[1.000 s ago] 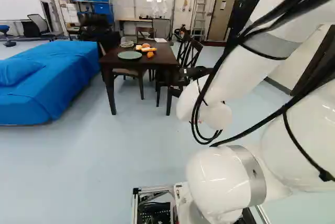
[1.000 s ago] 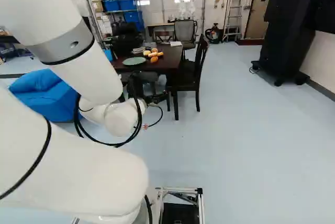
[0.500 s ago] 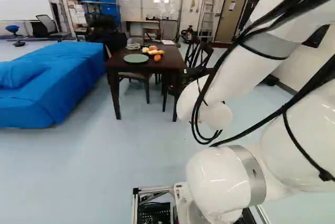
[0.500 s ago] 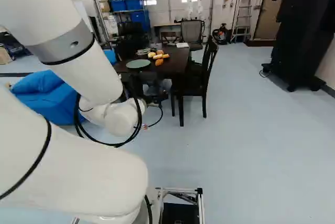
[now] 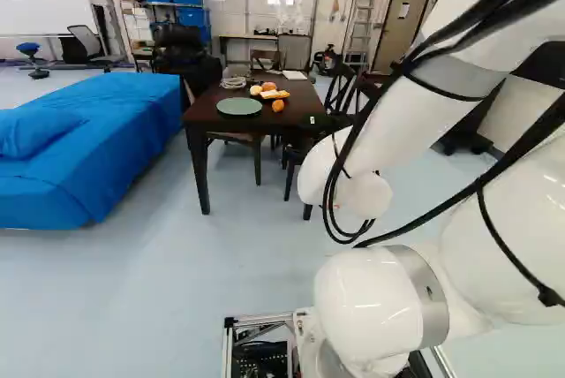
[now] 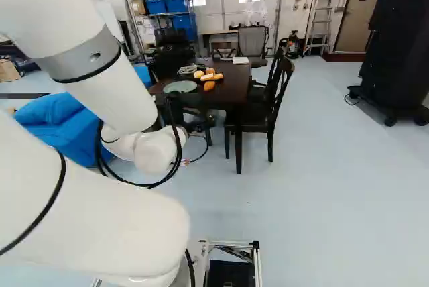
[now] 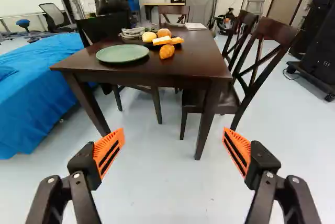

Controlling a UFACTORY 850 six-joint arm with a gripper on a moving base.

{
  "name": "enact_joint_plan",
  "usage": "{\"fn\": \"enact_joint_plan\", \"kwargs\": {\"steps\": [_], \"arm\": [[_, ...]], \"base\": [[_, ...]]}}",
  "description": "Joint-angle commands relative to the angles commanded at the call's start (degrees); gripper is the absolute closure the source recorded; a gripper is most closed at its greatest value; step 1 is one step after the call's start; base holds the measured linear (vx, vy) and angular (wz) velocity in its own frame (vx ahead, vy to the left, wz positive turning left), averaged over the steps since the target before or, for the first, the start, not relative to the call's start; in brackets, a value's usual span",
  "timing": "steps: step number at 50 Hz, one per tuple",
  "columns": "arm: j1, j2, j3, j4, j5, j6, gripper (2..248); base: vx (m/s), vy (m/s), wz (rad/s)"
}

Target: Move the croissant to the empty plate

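My gripper [image 6: 200, 125] is in front of the table, low, in the right base view. In the wrist view the gripper [image 7: 174, 149] stands wide open, nothing between its orange pads. Ahead and above lies the croissant [image 7: 167, 51] on the dark table [image 7: 196, 60], at the near side of a dark plate with other food; whether it rests on that plate's rim I cannot tell. Beside it, nearer the table's edge, sits the bare green plate [image 7: 122, 53], also visible in the left base view as a green plate [image 5: 239, 106].
Several bread-like pieces, including a yellow bun [image 7: 149, 36], share the dark plate. Behind is a grey coiled bundle [image 7: 133, 32]. A dark chair [image 7: 264, 41] flanks the table; a blue-covered bed [image 5: 88, 148] stands on its other side. A black cabinet [image 6: 395, 49] is farther off.
The base has moved closer to the table and turned slightly, so the scene has grown and shifted rightward in both base views. The arm holds the same pose above its joint.
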Motion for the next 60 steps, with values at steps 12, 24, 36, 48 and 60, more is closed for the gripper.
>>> {"fn": "enact_joint_plan", "kwargs": {"steps": [12, 24, 36, 48, 60], "arm": [[0.0, 0.0, 0.0, 0.0, 0.0, 0.0, 3], [0.0, 0.0, 0.0, 0.0, 0.0, 0.0, 3], [0.0, 0.0, 0.0, 0.0, 0.0, 0.0, 3], [0.0, 0.0, 0.0, 0.0, 0.0, 0.0, 3], [0.0, 0.0, 0.0, 0.0, 0.0, 0.0, 3]], "base": [[0.000, 0.000, 0.000], [0.000, 0.000, 0.000], [0.000, 0.000, -0.003], [0.000, 0.000, -0.003], [0.000, 0.000, -0.003]]}}
